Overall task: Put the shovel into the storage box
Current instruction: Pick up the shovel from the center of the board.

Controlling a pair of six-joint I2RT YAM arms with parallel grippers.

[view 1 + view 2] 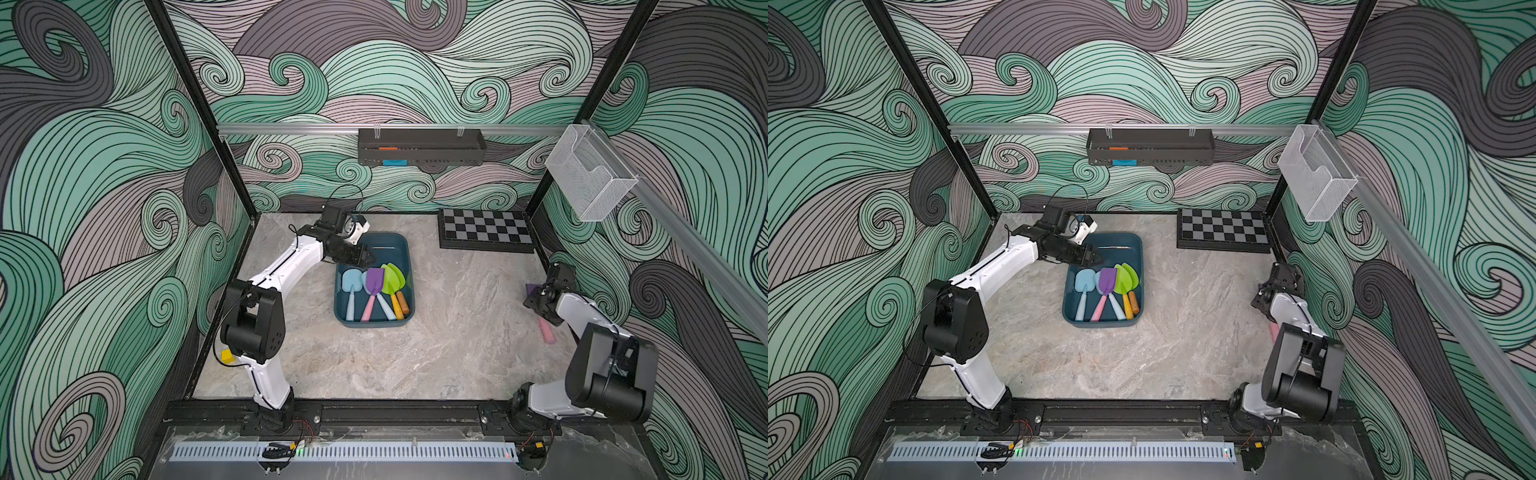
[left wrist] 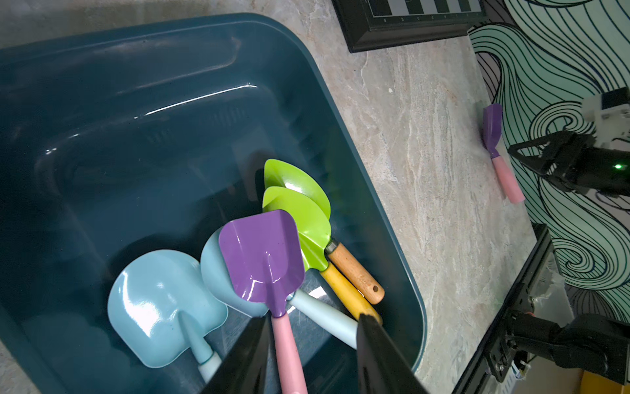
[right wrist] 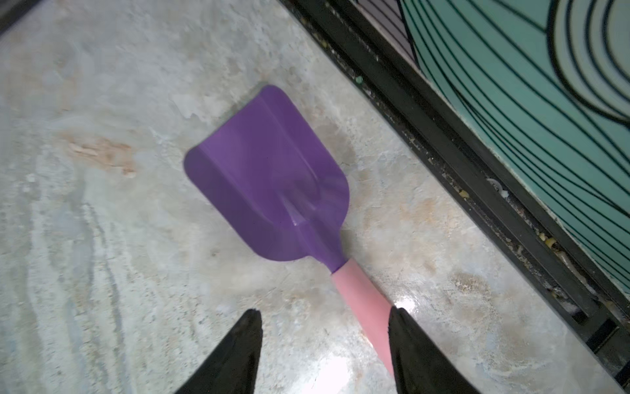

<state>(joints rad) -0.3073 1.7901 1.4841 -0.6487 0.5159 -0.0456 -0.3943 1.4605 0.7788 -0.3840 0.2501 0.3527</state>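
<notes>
Fingers of the right gripper are spread wide, holding nothing. The pink handle of the purple shovel runs along the inner face of one finger, so it is off-centre in the gap. This shovel lies flat on the table, well apart from the storage box on its right side.

The left gripper hovers over the far-left end of the box with its fingers also apart and empty. We see a handle through the gap, but it belongs to a shovel lying below in the box.

Five shovels are already in the box: two light blue shovels, a second purple one and two green ones, blades toward the far end.

We judge the step as a grasp on the last loose shovel — reach made, closure not yet done.

The next move calls for:
- shifting sideways to centre the handle, then closing on it
- lifting and carrying toward the box
- clearing the rim, then lowering and releasing

The handle is round and smooth, so we think it could roll away from a one-sided touch. The left arm above the box may crowd the drop.
</notes>
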